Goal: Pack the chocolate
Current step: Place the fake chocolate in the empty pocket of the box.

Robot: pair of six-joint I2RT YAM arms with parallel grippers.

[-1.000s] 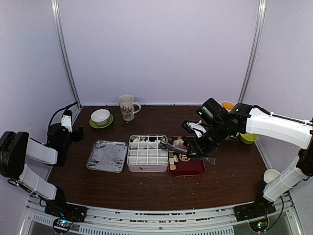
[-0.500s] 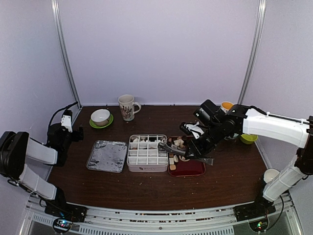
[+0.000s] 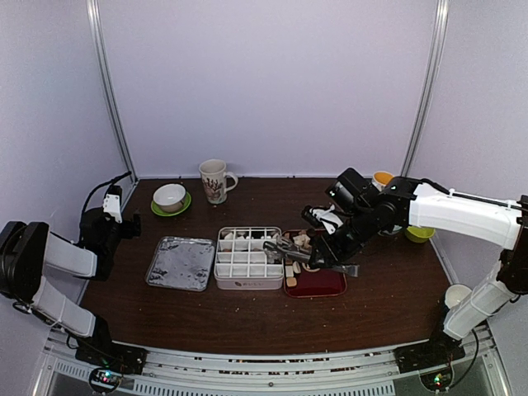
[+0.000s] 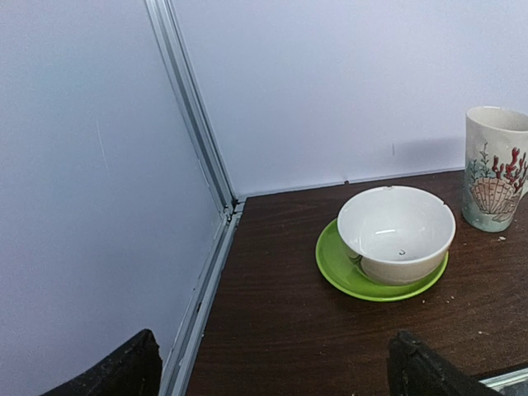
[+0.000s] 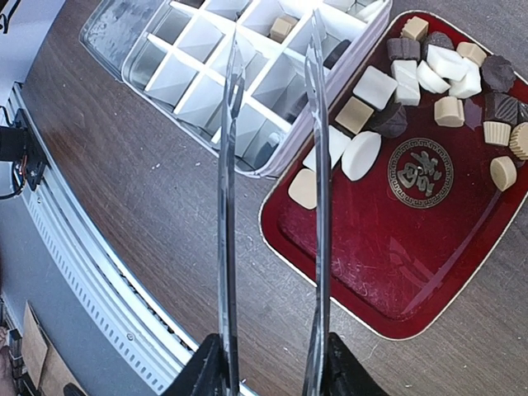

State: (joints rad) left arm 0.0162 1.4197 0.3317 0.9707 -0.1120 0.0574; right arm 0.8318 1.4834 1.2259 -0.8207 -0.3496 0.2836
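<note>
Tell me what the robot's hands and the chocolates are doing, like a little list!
Left gripper: wide open, empty, near a white bowl
Right gripper: holding metal tongs
Tongs: open, nothing between them, tips over the white box
Chocolate: mostly on the red tray, a few in the box

In front of the box (image 3: 247,282), open table (image 3: 247,318) runs to the near edge. A flat lid (image 3: 180,264) lies just left; the tray (image 3: 326,285), its far half crowded with chocolate (image 5: 450,111), seemingly touches the right wall. Tongs (image 5: 319,165) hang over that side; mug (image 3: 214,181) and bowl (image 3: 169,196) stand well behind.
</note>
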